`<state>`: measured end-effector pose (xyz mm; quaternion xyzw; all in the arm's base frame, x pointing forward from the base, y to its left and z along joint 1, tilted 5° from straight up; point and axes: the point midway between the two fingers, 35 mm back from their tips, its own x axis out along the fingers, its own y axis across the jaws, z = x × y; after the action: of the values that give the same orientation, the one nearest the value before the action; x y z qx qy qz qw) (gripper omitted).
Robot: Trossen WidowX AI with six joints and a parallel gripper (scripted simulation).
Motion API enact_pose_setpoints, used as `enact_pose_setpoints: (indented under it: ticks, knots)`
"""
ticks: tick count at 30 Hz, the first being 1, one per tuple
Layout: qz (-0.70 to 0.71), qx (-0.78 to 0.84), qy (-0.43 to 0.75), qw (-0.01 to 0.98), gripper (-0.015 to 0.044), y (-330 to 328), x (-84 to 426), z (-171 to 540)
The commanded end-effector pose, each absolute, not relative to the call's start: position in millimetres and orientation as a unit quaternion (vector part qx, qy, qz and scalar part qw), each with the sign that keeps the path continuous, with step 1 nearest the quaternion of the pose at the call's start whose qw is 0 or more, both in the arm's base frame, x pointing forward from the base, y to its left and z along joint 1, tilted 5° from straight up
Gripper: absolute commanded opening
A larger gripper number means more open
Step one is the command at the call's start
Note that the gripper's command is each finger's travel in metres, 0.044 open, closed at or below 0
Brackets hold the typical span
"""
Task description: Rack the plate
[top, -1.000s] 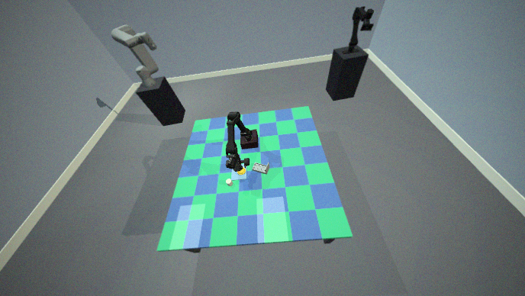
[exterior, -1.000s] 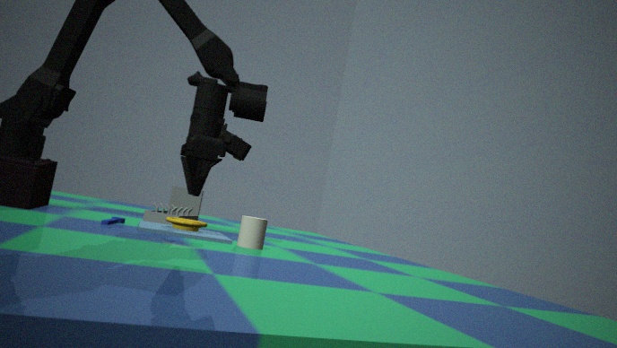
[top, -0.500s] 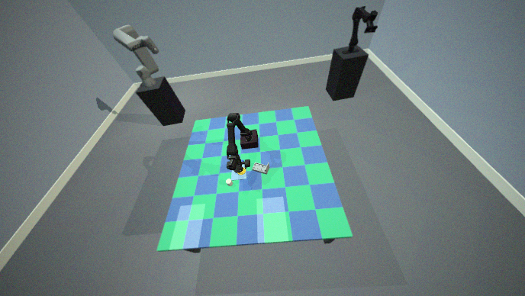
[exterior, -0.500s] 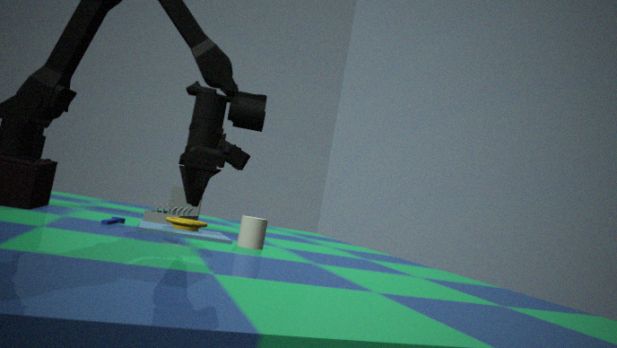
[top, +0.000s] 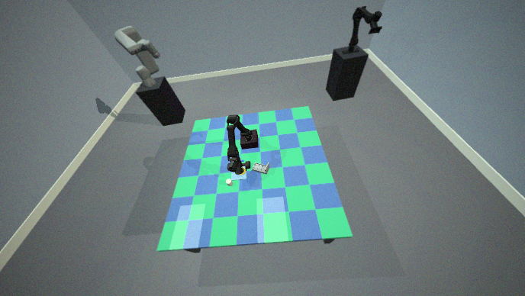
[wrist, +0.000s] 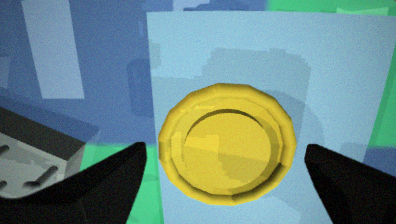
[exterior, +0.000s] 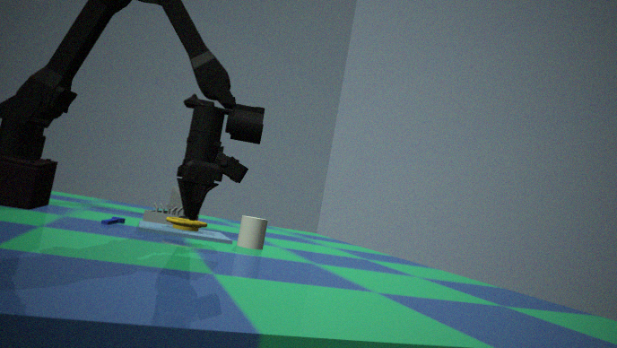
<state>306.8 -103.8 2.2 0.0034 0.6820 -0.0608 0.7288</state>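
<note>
The yellow round plate [top: 243, 172] [exterior: 186, 225] [wrist: 227, 150] lies flat on a light blue board [top: 237, 177] [exterior: 215, 237] [wrist: 350, 50]. My gripper [top: 239, 172] [exterior: 192, 218] [wrist: 226, 151] is open and points down, with its fingertips low at the plate. In the wrist view one finger stands on each side of the plate's rim, with a small gap on both sides. Nothing is held. The grey dish rack [top: 260, 168] [exterior: 157, 217] [wrist: 15, 162] stands beside the board, with short rails on its base and a raised panel at one end. It is partly hidden in the exterior view.
A white cylinder [top: 229, 182] [exterior: 252, 232] stands upright near the board's edge. A small blue object [exterior: 113, 221] lies on the checkered table near the board. My arm's dark base [top: 249, 142] [exterior: 24, 184] stands behind the board and rack.
</note>
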Motion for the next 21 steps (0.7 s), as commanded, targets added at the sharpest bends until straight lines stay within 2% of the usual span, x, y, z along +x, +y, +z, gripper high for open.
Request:
enact_pose_setpoints:
  ticks: [1, 16, 21]
  knots:
    - [-0.061, 0.001, 0.686, 0.725, 0.04, -105.0, 304.4, -7.9]
    - [-0.061, 0.001, 0.686, 0.725, 0.04, -105.9, 303.9, -16.6]
    - [-0.061, 0.001, 0.686, 0.725, 0.0367, -105.9, 303.9, -16.6]
